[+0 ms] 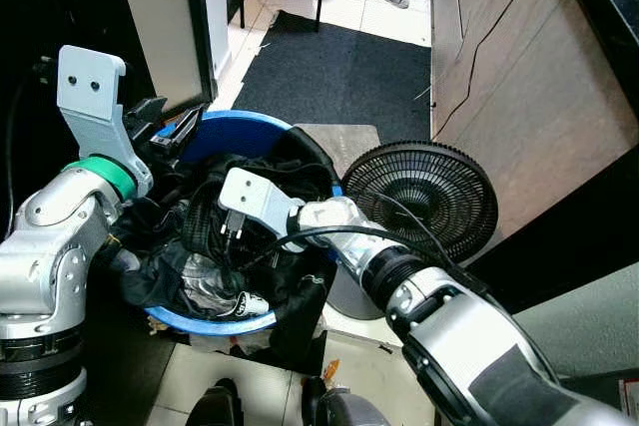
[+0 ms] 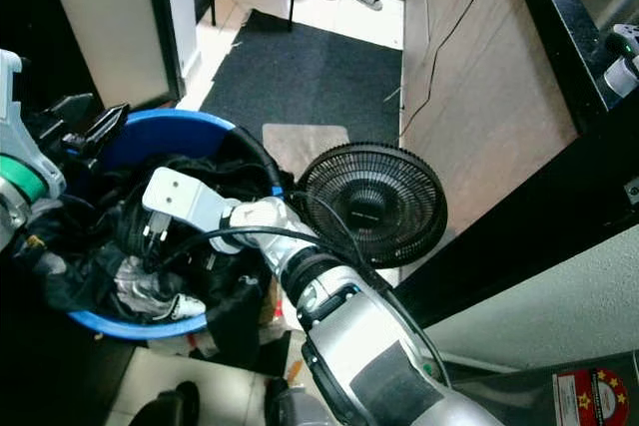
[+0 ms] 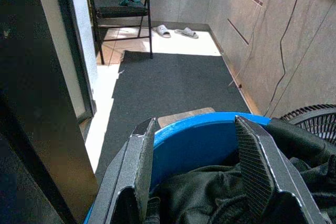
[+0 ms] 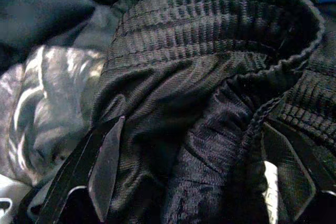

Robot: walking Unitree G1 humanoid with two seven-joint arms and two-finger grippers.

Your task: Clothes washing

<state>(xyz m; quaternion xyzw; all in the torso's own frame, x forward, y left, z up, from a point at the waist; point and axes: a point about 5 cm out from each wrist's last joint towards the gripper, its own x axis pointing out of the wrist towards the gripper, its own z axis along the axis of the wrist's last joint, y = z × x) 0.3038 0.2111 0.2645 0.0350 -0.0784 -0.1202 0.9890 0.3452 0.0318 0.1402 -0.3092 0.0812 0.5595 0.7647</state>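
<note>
Blue basin (image 1: 235,127): heaped with dark clothes (image 1: 200,246). Right pincer (image 4: 194,182): sunk into the heap, fingers spread around a black ribbed waistband (image 4: 210,19). Left pincer (image 3: 202,177): over the basin's rim, wide open, empty. Black fan (image 1: 424,197): beside the basin.

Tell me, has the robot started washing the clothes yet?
Not washing yet. Done: the dark clothes are piled in the round blue plastic basin. In hand: the right claw reaches down into the pile, fingers open around a black ribbed waistband; the left claw sits open at the basin's rim. Left: lifting the clothes out; no washer in view.
</note>
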